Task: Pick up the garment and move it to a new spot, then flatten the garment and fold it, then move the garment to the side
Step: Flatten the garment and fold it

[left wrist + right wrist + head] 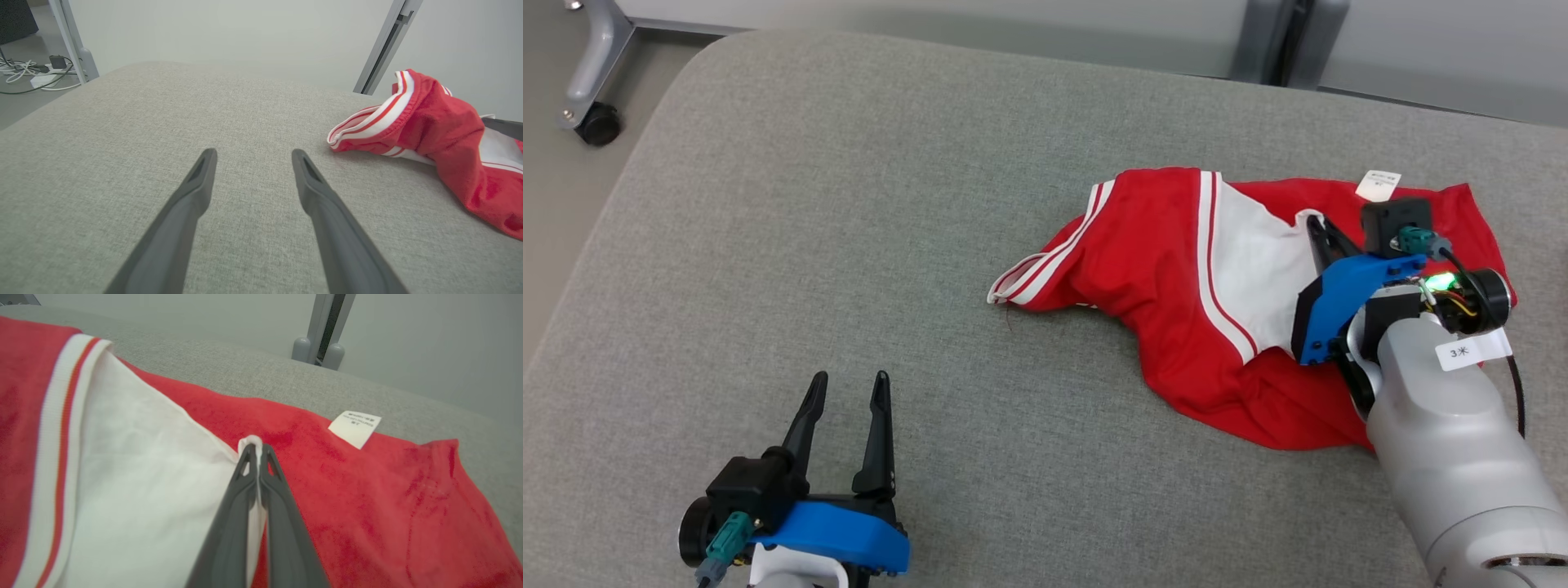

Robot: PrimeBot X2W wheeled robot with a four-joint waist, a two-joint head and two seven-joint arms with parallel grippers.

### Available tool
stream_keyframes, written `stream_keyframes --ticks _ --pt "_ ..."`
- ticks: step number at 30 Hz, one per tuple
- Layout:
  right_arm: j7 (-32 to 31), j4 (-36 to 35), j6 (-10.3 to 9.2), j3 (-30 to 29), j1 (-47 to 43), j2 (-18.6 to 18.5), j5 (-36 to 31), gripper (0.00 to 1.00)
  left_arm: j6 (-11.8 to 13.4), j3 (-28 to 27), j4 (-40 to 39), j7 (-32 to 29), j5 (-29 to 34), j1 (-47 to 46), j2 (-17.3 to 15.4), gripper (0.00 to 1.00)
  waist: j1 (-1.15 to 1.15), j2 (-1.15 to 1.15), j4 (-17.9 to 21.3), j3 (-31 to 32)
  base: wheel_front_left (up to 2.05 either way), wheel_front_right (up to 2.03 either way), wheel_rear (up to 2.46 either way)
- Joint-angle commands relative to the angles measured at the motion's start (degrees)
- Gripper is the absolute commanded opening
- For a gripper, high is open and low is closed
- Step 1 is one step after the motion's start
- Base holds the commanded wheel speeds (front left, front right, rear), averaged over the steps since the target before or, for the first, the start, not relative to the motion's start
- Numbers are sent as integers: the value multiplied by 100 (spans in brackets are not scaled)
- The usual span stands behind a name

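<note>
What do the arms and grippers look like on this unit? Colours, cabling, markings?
The left gripper and right gripper match: two long dark tapered jaws on a black body with a blue bracket and a teal connector. The right forearm is pale silver, with a white tag marked "3" plus a symbol, a green light, yellow wires and a black cable.

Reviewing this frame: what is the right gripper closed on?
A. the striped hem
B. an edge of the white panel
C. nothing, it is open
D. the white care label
B: in the right wrist view the right gripper is shut, with a small fold of the white panel of the garment bunched at its tips. The label lies apart.
</note>
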State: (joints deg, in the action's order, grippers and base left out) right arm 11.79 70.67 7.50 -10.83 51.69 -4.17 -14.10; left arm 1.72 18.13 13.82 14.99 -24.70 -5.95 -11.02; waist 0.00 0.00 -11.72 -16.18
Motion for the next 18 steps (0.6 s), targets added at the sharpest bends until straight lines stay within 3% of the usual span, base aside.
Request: stream_keyframes --ticks 1,4,6,11,14,18 --pt "127 13 -1 135 133 65 48 0 20 -20 -18 28 8 44 -23 100 0 0 91 98 0 0 0" --pt "278 38 -1 581 117 122 229 0 26 -44 -35 28 0 93 -56 100 0 0 188 249 0 0 0" --pt "336 11 -1 1414 21 139 891 0 23 -57 -50 28 3 90 -76 100 0 0 177 378 0 0 0" --pt "204 -2141 -1 4518 -1031 124 3310 0 165 -326 -159 27 -68 242 -224 100 0 0 302 757 0 0 0" --pt "-94 -3199 -1 5657 -1412 107 4046 0 298 -551 -332 27 -101 381 -369 100 0 0 357 961 0 0 0" --pt "-404 -4005 -1 6555 -1692 109 4526 0 453 -781 -629 -28 -160 583 -560 100 0 0 380 1142 0 0 0"
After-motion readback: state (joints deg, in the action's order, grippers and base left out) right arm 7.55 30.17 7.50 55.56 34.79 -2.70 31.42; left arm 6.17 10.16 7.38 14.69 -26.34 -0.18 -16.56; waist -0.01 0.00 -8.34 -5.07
